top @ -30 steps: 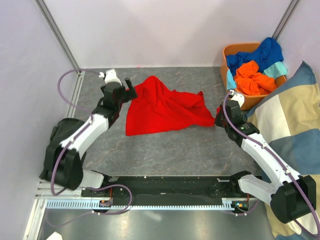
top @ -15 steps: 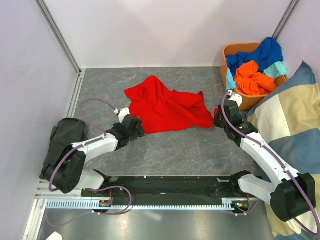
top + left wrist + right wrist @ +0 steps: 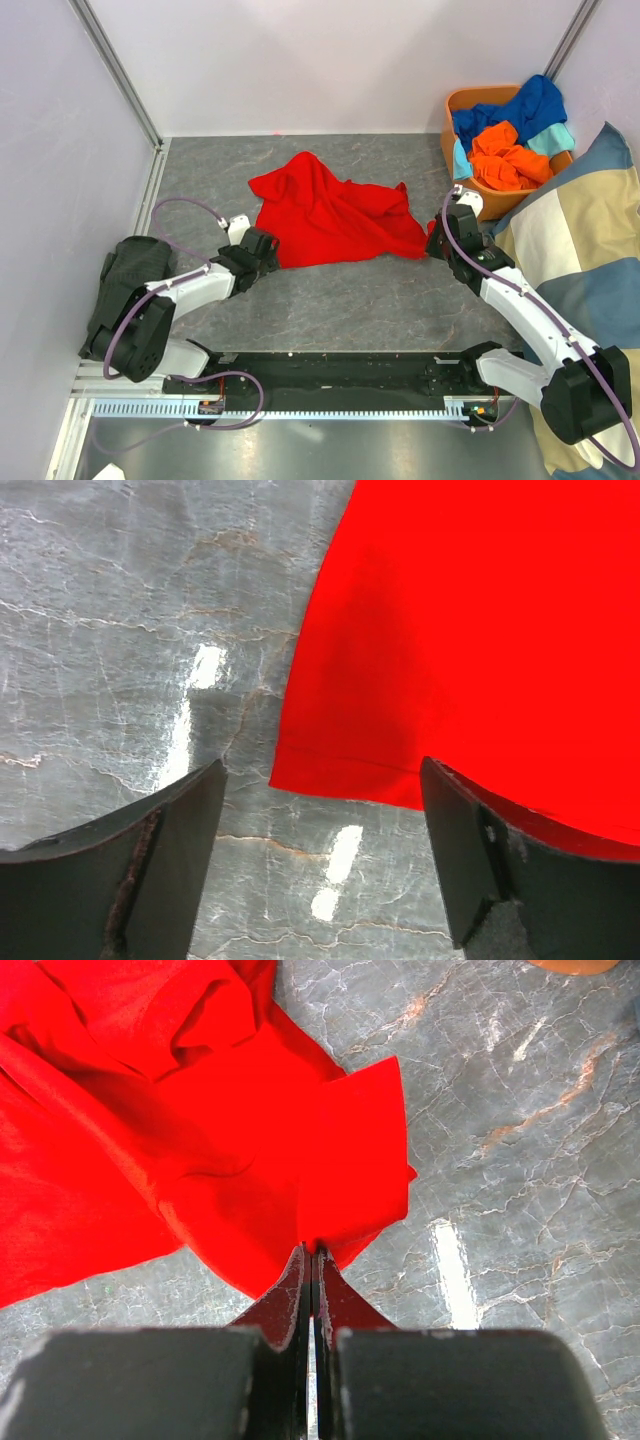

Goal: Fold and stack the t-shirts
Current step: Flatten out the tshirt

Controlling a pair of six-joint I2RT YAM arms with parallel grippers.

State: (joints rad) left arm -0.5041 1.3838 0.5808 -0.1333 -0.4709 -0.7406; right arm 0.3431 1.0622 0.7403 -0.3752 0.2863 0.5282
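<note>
On the table (image 3: 350,300) the red shirt (image 3: 330,215) looks soft, light and crumpled. The right gripper (image 3: 312,1255) pinches one corner. The left gripper (image 3: 320,770), jaws wide, hangs over the hem corner, likely the best hold.

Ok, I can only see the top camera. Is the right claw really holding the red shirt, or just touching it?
Observer: It's holding it. In the right wrist view the right gripper is pinched shut, and an edge of the red t-shirt bunches right into its tips.
Operator: And has the other claw grabbed anything?
Observer: No. In the left wrist view the left gripper has its jaws wide apart, with nothing clamped.
Operator: So what's between them?
Observer: A flat hemmed corner of the shirt, lying on the grey table. You can see the stitched seam line along its edge.
</note>
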